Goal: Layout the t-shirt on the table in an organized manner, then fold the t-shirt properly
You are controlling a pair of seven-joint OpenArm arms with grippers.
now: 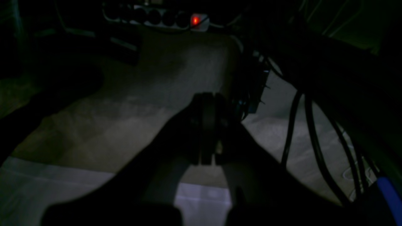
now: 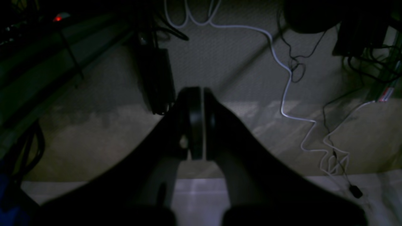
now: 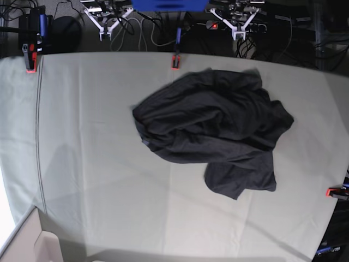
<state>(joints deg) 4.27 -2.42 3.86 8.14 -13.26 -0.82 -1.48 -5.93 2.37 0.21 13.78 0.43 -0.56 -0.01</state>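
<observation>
The black t-shirt [image 3: 212, 120] lies crumpled in a heap on the pale grey-green table [image 3: 92, 164], right of centre, with one flap reaching toward the near right. Its coloured print is hidden. Both arms are parked beyond the far edge, well away from the shirt. In the dim left wrist view, my left gripper [image 1: 207, 99] is shut and empty, facing the floor. In the right wrist view, my right gripper [image 2: 198, 92] is also shut and empty. Neither wrist view shows the shirt.
Red clamps sit at the far edge [image 3: 175, 60], the far left corner [image 3: 31, 60] and the right edge [image 3: 335, 191]. A power strip with a red light [image 1: 195, 20], a white cable [image 2: 282, 69] and black cables [image 1: 314, 141] lie behind the table. A pale box [image 3: 32, 245] stands at the near left.
</observation>
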